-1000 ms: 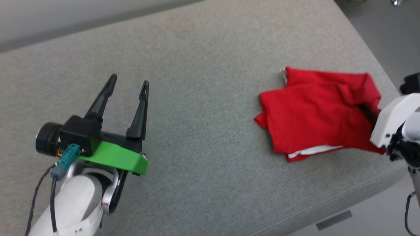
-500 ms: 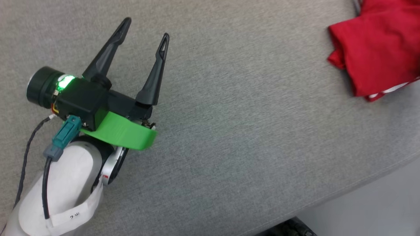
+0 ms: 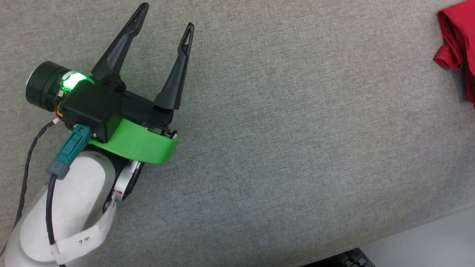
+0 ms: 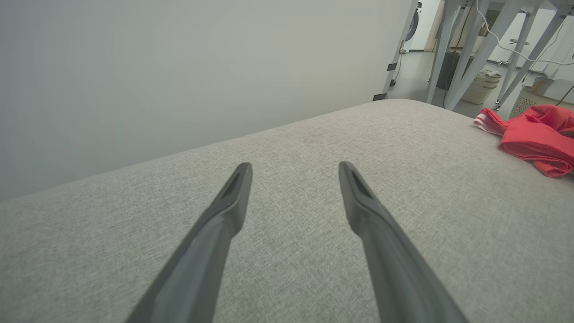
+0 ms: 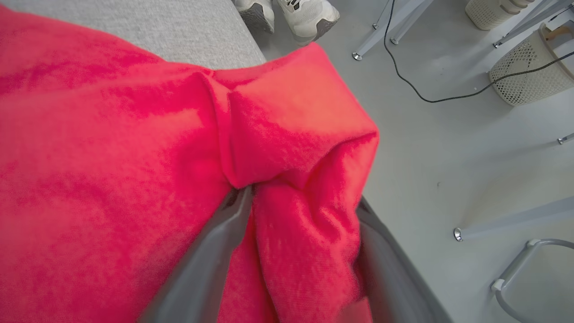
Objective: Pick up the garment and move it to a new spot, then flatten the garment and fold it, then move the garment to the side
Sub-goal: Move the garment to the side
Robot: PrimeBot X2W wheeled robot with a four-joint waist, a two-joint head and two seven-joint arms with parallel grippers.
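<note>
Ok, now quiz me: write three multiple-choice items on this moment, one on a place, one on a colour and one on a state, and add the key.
1. In the head view, where is the garment?
A. at the upper right edge
B. at the centre
C. at the lower left corner

2. What colour is the bracket behind the left end effector?
A. blue
B. green
C. yellow

3. The left end effector is:
A. shut on the garment
B. open and empty
C. shut and empty

Key:
1 A: the red cloth shows at that edge.
2 B: the curved plastic is bright green.
3 B: its fingers stand apart over the bare grey cushion.
</note>
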